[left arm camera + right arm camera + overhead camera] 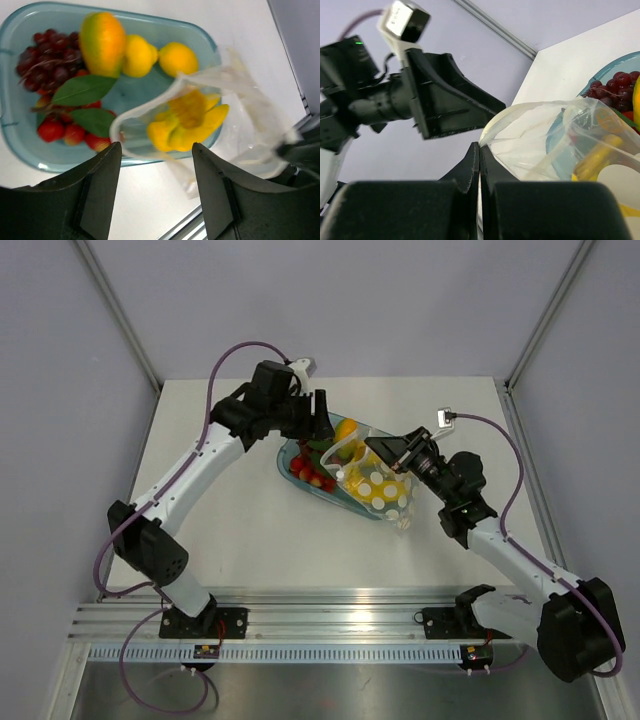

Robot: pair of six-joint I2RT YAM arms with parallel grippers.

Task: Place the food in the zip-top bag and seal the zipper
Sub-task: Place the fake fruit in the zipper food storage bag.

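Sitting on a metal rail (330, 625) at the near edge of the white table (250, 530), both arm bases are anchoring the scene. Reaching inward from the near right, the right gripper (480, 150) is pressing its fingers flat together on the clear rim of the zip-top bag (378, 488) and is holding that edge up. The bag, printed with white dots, is lying over the right part of the teal tray (15, 135), with its mouth gaping toward the left arm. The zipper (142, 106), a pale strip running along the mouth, is standing unsealed; its slider cannot be made out. A yellow banana bunch (187, 125) is lying inside the bag, showing through the plastic.

Beyond the mouth, the rest of the food is lying in the tray. Red strawberries (62, 132) are clustering beside two green leaves (82, 90). Dark red grapes (47, 60) are filling one corner. An orange-and-green fruit (102, 42) is lying just beside a yellow pear (137, 55), which is touching a lemon (177, 59).

Farthest back, the left gripper (156, 145) is hovering over the tray's far side. Its fingers are standing well apart with nothing between them, and they are pointing down toward the open bag mouth.
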